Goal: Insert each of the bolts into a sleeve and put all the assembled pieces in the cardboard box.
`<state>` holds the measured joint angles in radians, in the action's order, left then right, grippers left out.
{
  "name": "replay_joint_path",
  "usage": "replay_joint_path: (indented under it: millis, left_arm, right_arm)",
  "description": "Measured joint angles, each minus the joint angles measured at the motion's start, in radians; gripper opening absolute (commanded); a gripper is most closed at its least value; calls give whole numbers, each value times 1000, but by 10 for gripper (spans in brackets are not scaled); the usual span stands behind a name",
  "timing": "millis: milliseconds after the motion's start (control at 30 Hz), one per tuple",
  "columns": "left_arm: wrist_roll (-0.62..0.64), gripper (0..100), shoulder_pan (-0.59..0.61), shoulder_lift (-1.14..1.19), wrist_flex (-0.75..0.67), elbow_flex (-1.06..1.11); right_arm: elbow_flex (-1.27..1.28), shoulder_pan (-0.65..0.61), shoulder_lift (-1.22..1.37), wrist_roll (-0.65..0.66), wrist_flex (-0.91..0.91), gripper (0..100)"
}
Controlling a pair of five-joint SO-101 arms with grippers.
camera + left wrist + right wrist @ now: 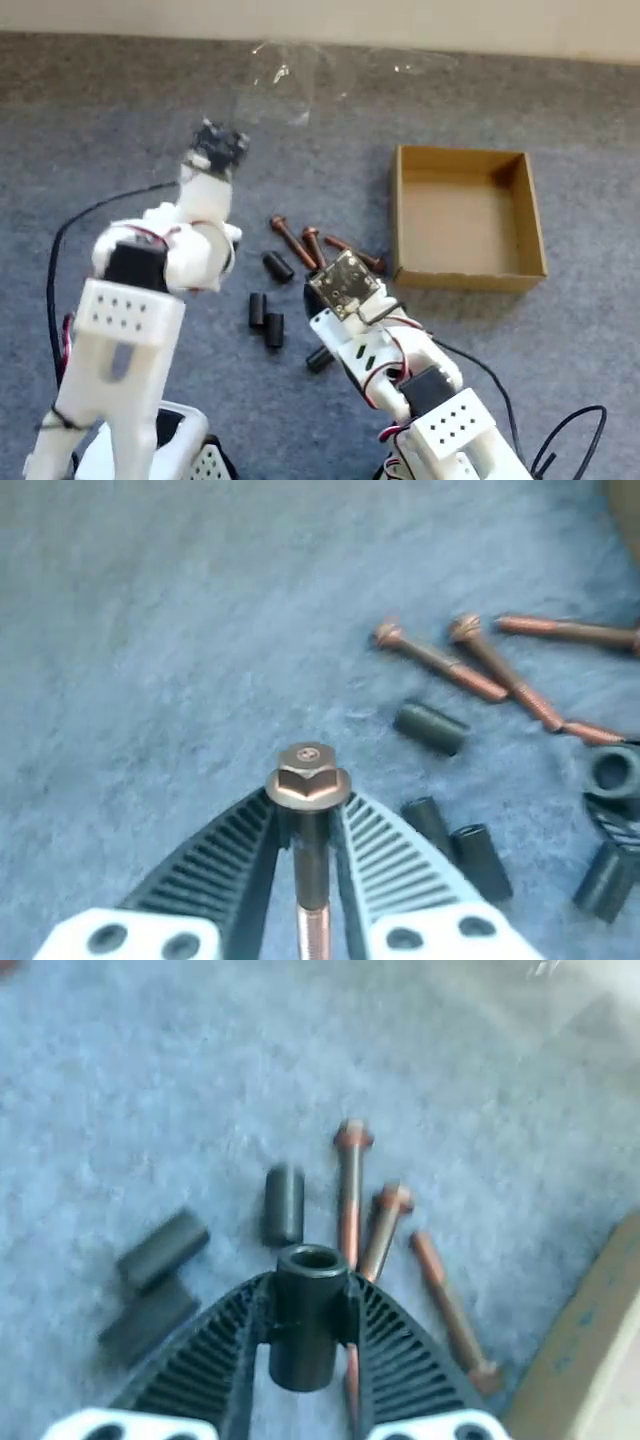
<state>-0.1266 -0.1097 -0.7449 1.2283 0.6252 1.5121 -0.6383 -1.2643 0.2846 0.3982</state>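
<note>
Over the grey carpet [120,140], my left gripper [310,805] is clamping a copper hex-head bolt [308,778], my right gripper [308,1290] a black tubular sleeve [305,1320], unjoined; the brown cardboard box [470,276] at their three o'clock is sitting empty.

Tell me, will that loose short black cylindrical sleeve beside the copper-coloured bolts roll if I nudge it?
Lying on its round side, the short black cylindrical sleeve probably rolls if pushed across its axis, though the grey carpet should damp that. It looks rigid, unlikely to deform. Its smooth wall may slip in a loose grip.
</note>
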Motion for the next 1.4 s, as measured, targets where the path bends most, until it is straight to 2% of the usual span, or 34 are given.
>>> replay_joint_path:
  millis: [167,300,533,933,1100,1300,1400]
  left_arm:
    - [3,5,-51,-144,-91,109]
    - [117,5,-49,-226,-141,161]
    - [273,5,-52,-319,-224,233]
    - [288,5,-57,-423,-311,273]
    - [288,5,-57,-425,-311,273]
    - [288,5,-57,-425,-311,273]
    - [288,5,-57,-425,-311,273]
  right_arm:
    - [114,0,2,0,-189,5]
    - [150,0,0,-17,-325,5]
    - [150,23,0,-161,-430,5]
    - [146,35,-3,-210,-445,5]
    - [146,28,-141,-212,-440,5]
    - [146,28,-463,-212,-212,5]
    - [152,28,-535,-212,-143,5]
